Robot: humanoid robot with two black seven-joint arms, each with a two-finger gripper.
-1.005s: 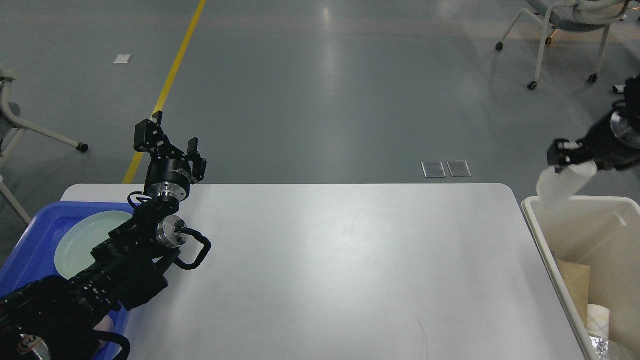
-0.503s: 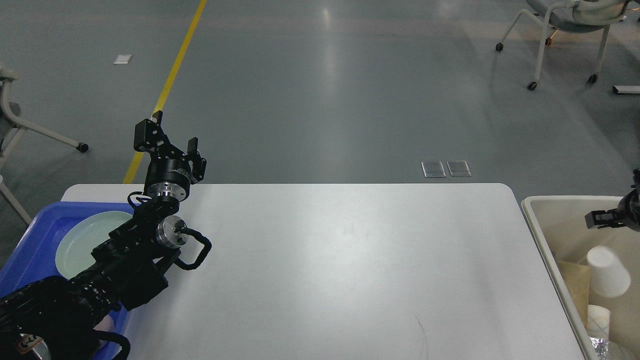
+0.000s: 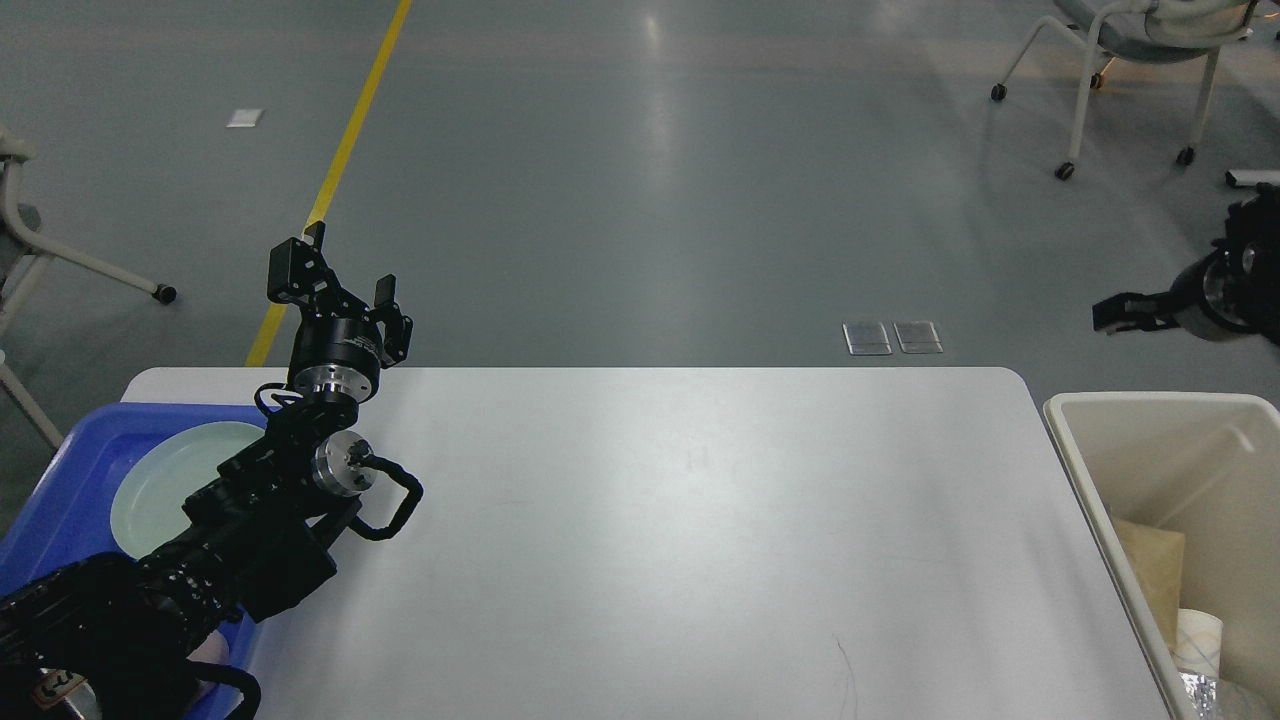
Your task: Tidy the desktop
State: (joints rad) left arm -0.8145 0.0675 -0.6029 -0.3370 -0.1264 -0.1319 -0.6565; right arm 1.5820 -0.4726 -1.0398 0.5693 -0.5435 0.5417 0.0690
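While the left gripper [image 3: 346, 268] hangs above the worktop's far-left edge, its 2 fingers [image 3: 385, 290] point level forward and stand spread with nothing between them. White desktop [image 3: 690, 540] fills the middle of the view, its surface bare apart from the left arm crossing its left side. Blue tray [image 3: 70, 480] sits at the worktop's left end, partly hidden by the arm, with a pale green plate [image 3: 165, 480] inside. Right gripper [image 3: 1118, 312] is at the right edge, above the floor beyond the beige bin [image 3: 1110, 500], well apart from it; seen small and dark, cannot tell whether its fingers are spread or pressed together. Bin stands just beside the worktop's right end and holds a brown paper piece [image 3: 1150, 570] and a paper cup [image 3: 1197, 640]. 2 chairs stand on the floor, 1 far right [image 3: 1130, 40], 1 far left [image 3: 40, 250].
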